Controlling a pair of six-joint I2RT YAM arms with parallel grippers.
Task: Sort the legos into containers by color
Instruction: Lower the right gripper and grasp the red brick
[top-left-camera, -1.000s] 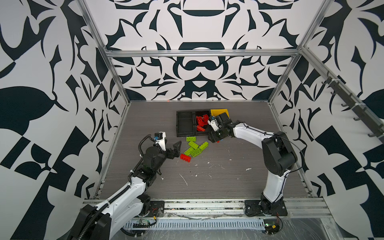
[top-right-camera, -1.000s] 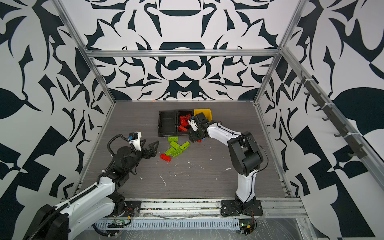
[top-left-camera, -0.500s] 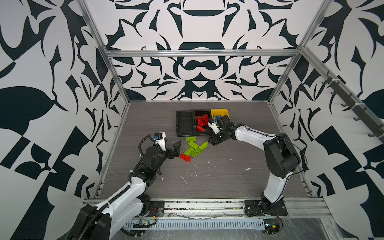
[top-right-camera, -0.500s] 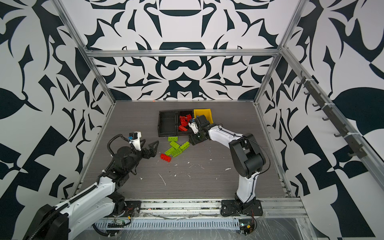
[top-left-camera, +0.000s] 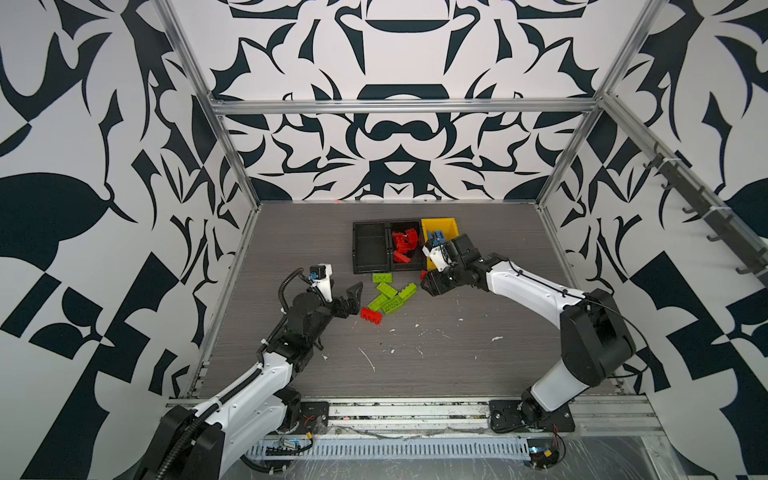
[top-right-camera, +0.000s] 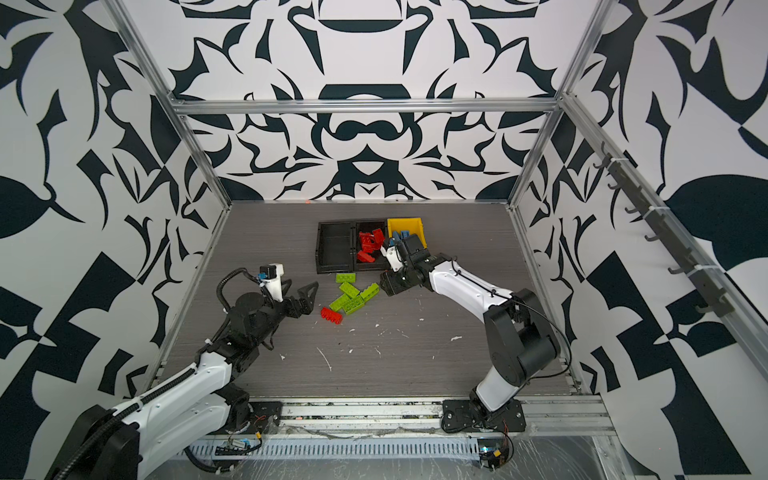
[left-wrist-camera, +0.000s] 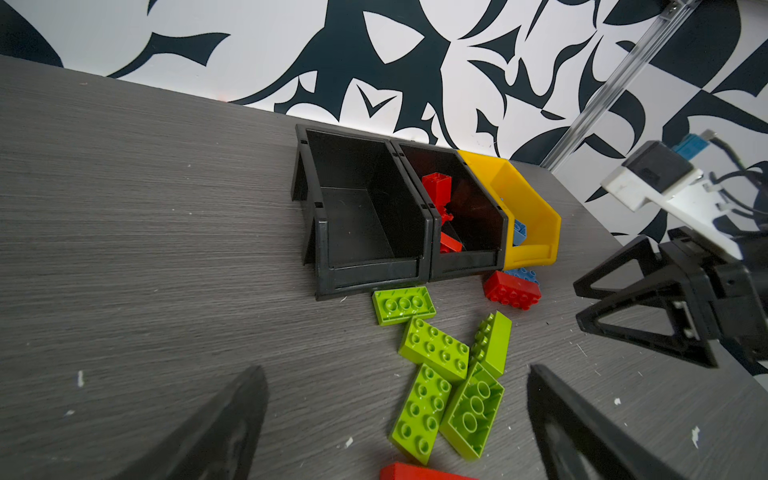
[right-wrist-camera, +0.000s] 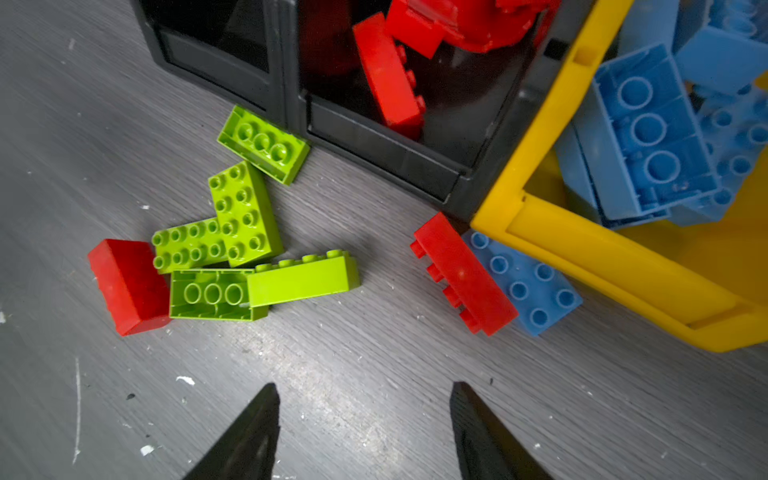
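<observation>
Several lime green legos (top-left-camera: 390, 293) (right-wrist-camera: 245, 216) lie in a loose heap in front of the containers. A red lego (top-left-camera: 371, 315) (right-wrist-camera: 129, 286) lies at the heap's near end. Another red lego (right-wrist-camera: 465, 274) lies on its side against a light blue lego (right-wrist-camera: 532, 291), right at the yellow container's (top-left-camera: 440, 226) (right-wrist-camera: 602, 253) front. The middle black container (top-left-camera: 405, 245) holds red legos, the yellow one blue legos, and the left black container (top-left-camera: 370, 249) is empty. My left gripper (top-left-camera: 352, 299) (left-wrist-camera: 395, 370) is open beside the heap. My right gripper (top-left-camera: 430, 284) (right-wrist-camera: 365, 385) is open over bare table, holding nothing.
The three containers stand side by side toward the back of the grey table (top-left-camera: 478, 332). White scuff flecks (top-left-camera: 368, 359) dot its front half. Patterned walls and metal frame posts (top-left-camera: 569, 153) close in the sides and back.
My right gripper has drifted a little toward the front of the table, away from the containers. The left arm and the legos have not moved.
</observation>
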